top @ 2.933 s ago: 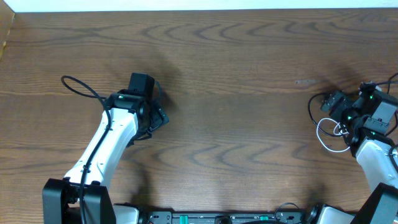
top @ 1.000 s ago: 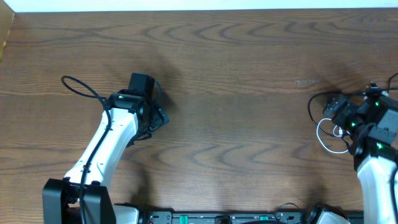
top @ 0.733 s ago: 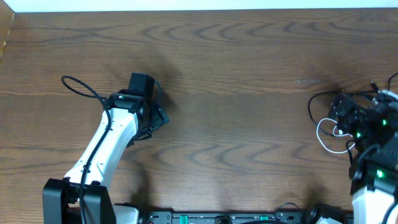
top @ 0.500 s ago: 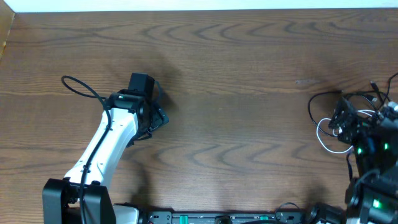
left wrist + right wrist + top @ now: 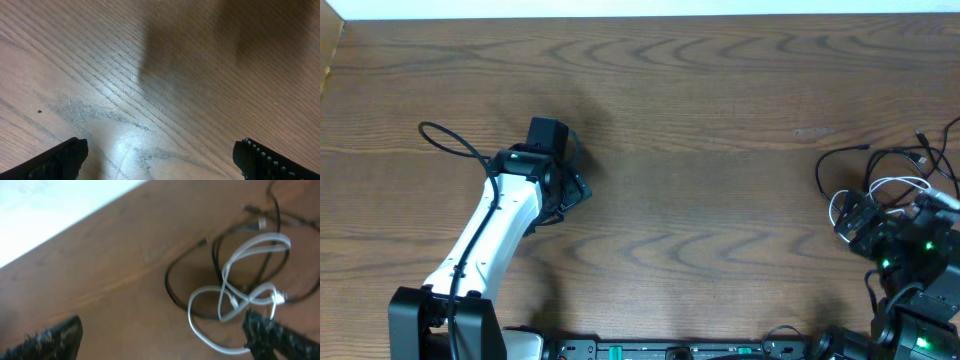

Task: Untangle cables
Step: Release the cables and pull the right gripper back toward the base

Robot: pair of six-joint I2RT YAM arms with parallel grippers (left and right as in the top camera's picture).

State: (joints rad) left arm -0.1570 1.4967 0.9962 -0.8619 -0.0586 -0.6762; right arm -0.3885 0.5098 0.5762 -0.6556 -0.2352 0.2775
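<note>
Tangled cables (image 5: 898, 183) are lying at the right edge of the overhead frame. In the right wrist view, the white cable (image 5: 260, 241) is looping through the black cable (image 5: 167, 282) at upper right, ahead of the right gripper (image 5: 162, 335), whose jaws are standing wide, gripping nothing. The left gripper (image 5: 160, 155), also wide open, is hovering over the table (image 5: 700, 120) at left centre.

We find nothing to read: no text, label, brand, number or sign shows in any of the views. The green specks (image 5: 926, 245) glowing on the right arm (image 5: 905, 262), just behind the right gripper (image 5: 162, 320), are plain lights, too small and blurred to carry any figure or letter.
</note>
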